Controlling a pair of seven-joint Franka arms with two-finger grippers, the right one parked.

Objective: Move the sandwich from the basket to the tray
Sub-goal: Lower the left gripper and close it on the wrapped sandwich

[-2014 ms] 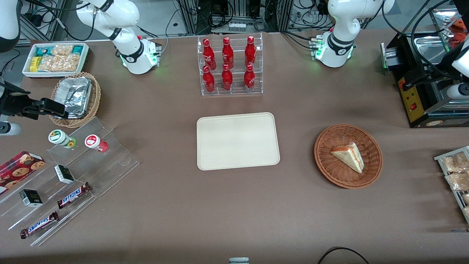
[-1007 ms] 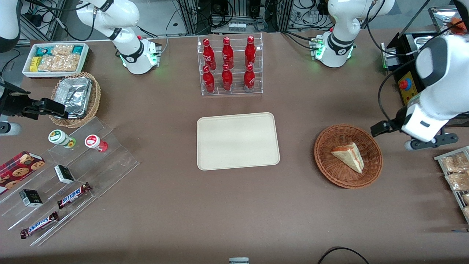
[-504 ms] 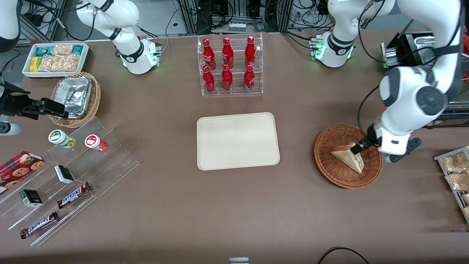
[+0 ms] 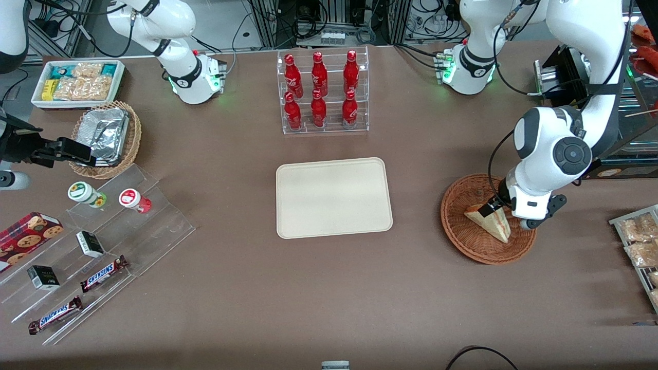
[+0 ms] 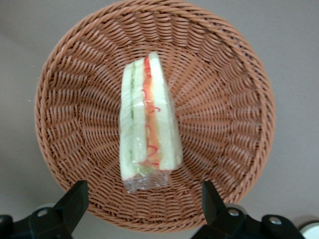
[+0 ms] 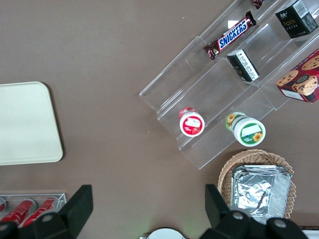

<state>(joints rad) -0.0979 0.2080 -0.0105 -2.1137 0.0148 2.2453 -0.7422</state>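
The sandwich (image 4: 492,224) is a pale wedge with a red and green filling, lying wrapped in the round reddish-brown basket (image 4: 462,241). My left gripper (image 4: 494,206) hangs just above the basket, over the end of the sandwich that is farther from the front camera. In the left wrist view the sandwich (image 5: 147,119) lies along the middle of the basket (image 5: 224,124). The gripper (image 5: 143,205) is open, its dark fingertips (image 5: 75,199) spread wider than the wedge and touching nothing. The cream tray (image 4: 334,198) lies bare at the table's middle, beside the basket toward the parked arm's end.
A clear rack of red bottles (image 4: 321,92) stands farther from the camera than the tray. A black machine (image 4: 591,149) and a wire rack of snack packets (image 4: 640,246) flank the basket at the working arm's end. Acrylic steps with snacks (image 4: 97,241) sit toward the parked arm's end.
The left arm swung in from the working arm's end of the table and came down over the basket. The sandwich, basket and tray have not moved.
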